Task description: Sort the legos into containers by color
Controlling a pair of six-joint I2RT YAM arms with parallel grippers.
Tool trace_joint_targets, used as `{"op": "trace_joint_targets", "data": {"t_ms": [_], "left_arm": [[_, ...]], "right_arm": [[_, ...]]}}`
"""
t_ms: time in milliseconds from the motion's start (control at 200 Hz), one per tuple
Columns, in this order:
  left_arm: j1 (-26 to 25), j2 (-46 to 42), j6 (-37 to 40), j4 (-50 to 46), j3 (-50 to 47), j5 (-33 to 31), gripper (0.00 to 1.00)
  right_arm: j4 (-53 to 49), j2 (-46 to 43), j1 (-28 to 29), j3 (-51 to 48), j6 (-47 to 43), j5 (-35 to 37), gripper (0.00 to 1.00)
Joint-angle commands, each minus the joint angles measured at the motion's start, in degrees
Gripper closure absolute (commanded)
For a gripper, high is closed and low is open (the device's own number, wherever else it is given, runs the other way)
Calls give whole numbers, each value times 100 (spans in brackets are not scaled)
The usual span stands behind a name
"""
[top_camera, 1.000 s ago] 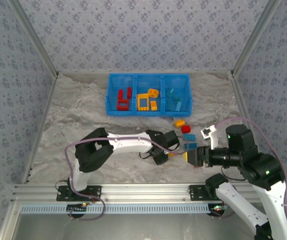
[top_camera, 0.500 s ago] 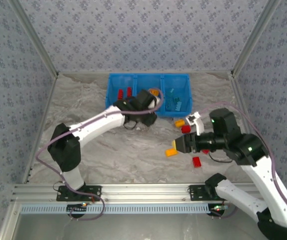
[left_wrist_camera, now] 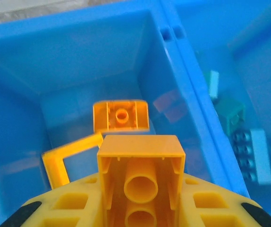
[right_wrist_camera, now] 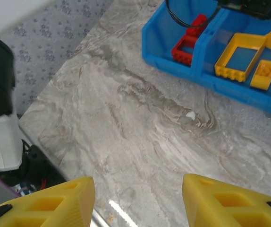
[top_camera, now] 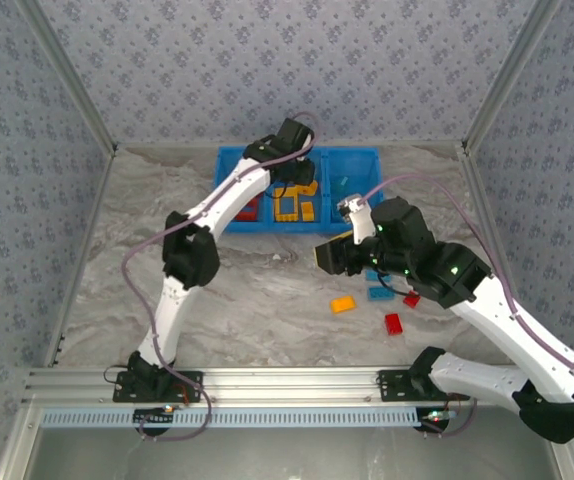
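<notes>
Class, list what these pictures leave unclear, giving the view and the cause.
- Top view: red compartment partly behind the left arm.
- Top view: blue legos partly under the right arm.
- Left wrist view: held yellow brick cut by the bottom edge; teal legos blurred.

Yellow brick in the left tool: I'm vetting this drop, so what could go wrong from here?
1. The yellow brick in the left tool hangs close to the divider; released, it might clip it and land among the teal bricks.
2. The right arm stretches above loose bricks on the table; moving, it might scatter them.
</notes>
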Motion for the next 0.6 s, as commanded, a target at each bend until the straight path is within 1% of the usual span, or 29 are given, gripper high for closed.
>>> {"op": "trace_joint_targets", "data": {"t_ms": [0,65,165,210,355,594], "left_arm": [[51,607,-222,-861,1152,-616,73],[73,903,-315,-941,1474,-838,74],[99,1078,-437,-739,1410,-1168,76],[107,1146,-437,-595,1362,-1178,76],[96,1327,-368,-195,1362,-1267,75],[109,1525,-384,-54,1382,-1326,71]], "right_arm": [[167,-80,40,50,-85,336,45],[141,-162,36,-20,-47,394,45],[269,-353,19,-186,-3,434,45],[313,-422,18,-334,7,455,44],[299,-460,2,-366,25,487,44],[277,-482,-16,-515,94,450,44]]}}
